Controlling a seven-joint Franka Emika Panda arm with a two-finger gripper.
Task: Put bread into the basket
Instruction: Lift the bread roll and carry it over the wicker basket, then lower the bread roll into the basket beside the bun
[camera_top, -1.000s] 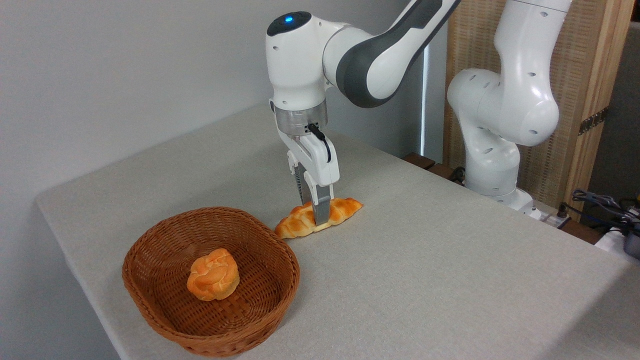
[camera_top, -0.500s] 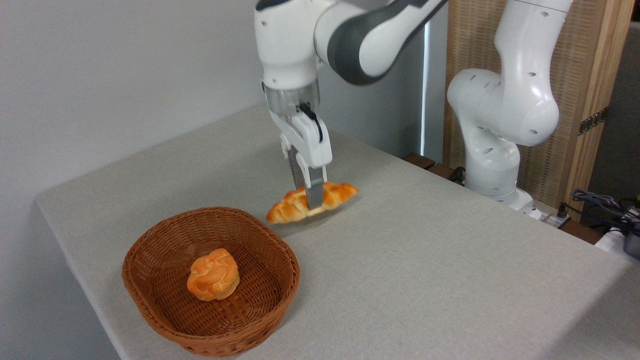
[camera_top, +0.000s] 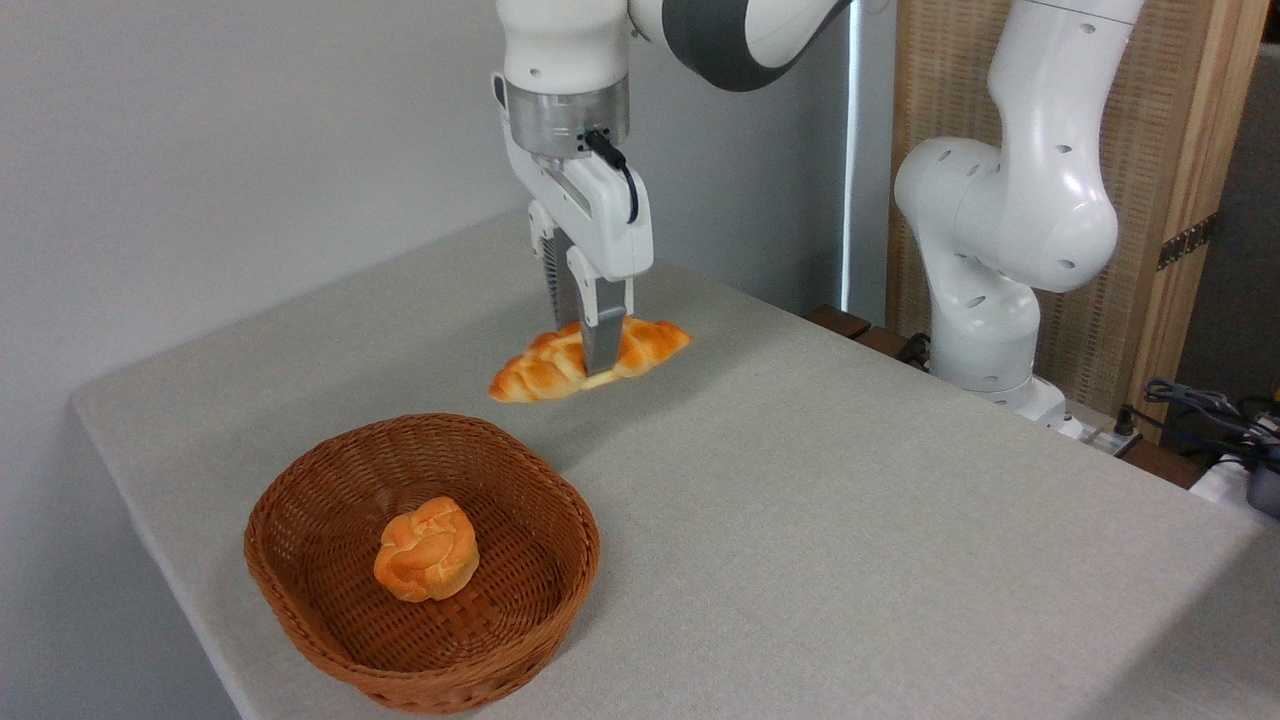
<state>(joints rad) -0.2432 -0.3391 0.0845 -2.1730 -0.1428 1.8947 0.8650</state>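
The bread (camera_top: 535, 370), a long golden-orange braided loaf, hangs in the air above the table, tilted with its left tip lower. My gripper (camera_top: 593, 365) points straight down and is shut on the loaf's middle. The brown wicker basket (camera_top: 300, 590) sits on the table at the lower left, below and to the left of the loaf. The loaf's left tip is just beyond the basket's far rim, well above it.
A small round knotted orange bun (camera_top: 426, 550) lies inside the basket. The arm's white base (camera_top: 1000, 240) stands at the table's right rear edge. Cables (camera_top: 1200, 405) lie at the far right. A grey wall runs behind the table (camera_top: 850, 520).
The gripper has lifted the bread off the table and carried it up and to the left, toward the basket. The basket and bun have not moved.
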